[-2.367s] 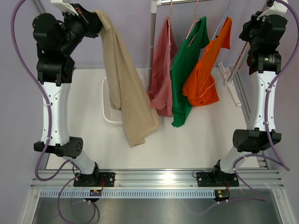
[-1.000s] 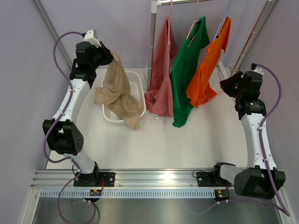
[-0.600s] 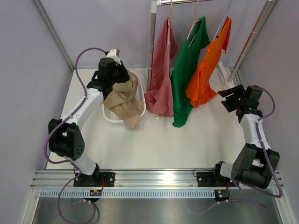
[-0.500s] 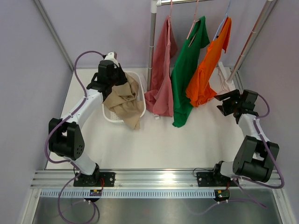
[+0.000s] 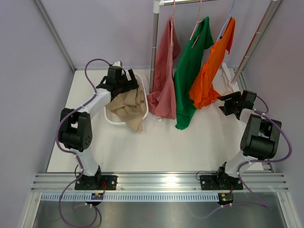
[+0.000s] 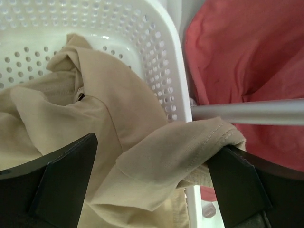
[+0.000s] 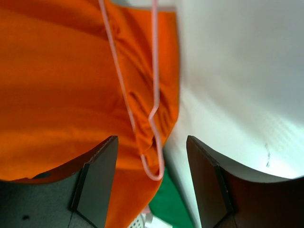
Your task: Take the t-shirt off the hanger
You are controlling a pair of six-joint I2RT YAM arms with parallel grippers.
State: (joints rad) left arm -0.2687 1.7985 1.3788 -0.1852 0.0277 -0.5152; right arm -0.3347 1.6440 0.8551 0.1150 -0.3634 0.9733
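The beige t-shirt lies crumpled in the white basket, with one end spilling over the near rim. My left gripper hangs just over it, open. In the left wrist view a hemmed fold of the t-shirt lies loose between the spread fingers and rests against the right one. My right gripper stands open low at the right, facing the orange shirt. A thin pink wire hanger hangs loose between its fingers, touching neither.
Red, green and orange shirts hang from the rail at the back. The rack's grey pole stands right beside the basket and crosses the left wrist view as a grey pole. A slanted frame post rises at the right.
The left arm lowered the beige t-shirt into the basket and opened its jaws. The right arm swung down and back toward the orange shirt, and its jaws opened.
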